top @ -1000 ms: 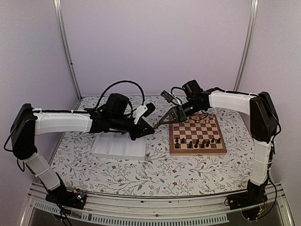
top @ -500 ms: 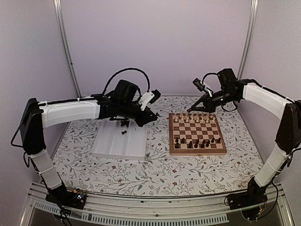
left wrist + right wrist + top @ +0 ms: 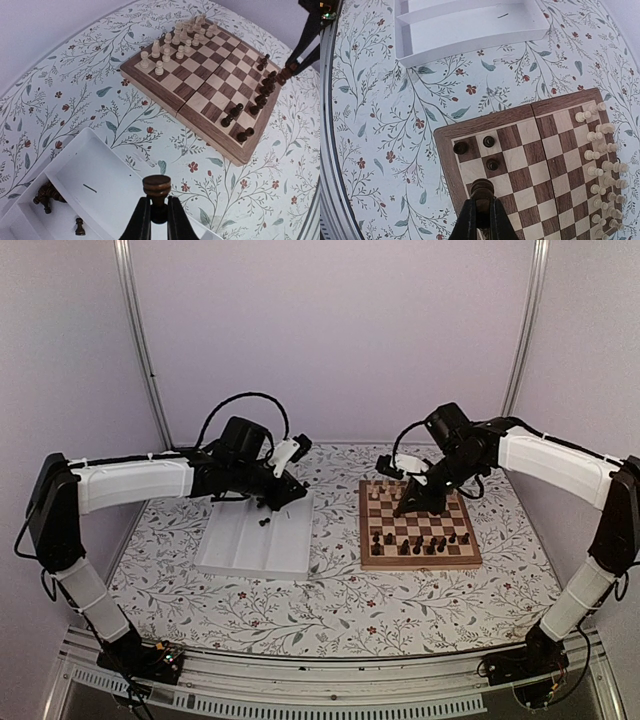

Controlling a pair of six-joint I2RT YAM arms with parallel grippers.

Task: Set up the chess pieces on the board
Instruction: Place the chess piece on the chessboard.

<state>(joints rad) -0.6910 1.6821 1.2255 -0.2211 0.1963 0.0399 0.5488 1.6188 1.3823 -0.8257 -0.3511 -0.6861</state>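
1. While the top view leaves both tips as dark blurs, the wrist views settle the grips. The left gripper (image 3: 159, 218) is pinched tight on a dark round-topped piece (image 3: 157, 186). The right gripper (image 3: 482, 216) is clamped on a second dark piece (image 3: 482, 190).
2. The left wrist and top views both show the spare dark pieces (image 3: 46, 195) lying in the white tray (image 3: 110, 200) (a small cluster, with one more standing apart). All three views show three dark pieces (image 3: 489, 141) standing near the corner of the board (image 3: 446, 170) on the tray side.
3. From above, the left gripper hangs over the tray's far end, well apart from the board. The right gripper is over the board's left half, between the pale pieces (image 3: 175, 42) at the far side and the row of dark pieces (image 3: 420, 543) at the near side.
4. The right gripper's fingers hold the second dark piece clear of the squares. What kind of piece either gripper holds is hard to make out.
5. A second ago the two tips met just left of the board. Half a second ago the right arm was raised near the board's far edge. It has since come down over the squares, and the left arm has drawn back over the tray.
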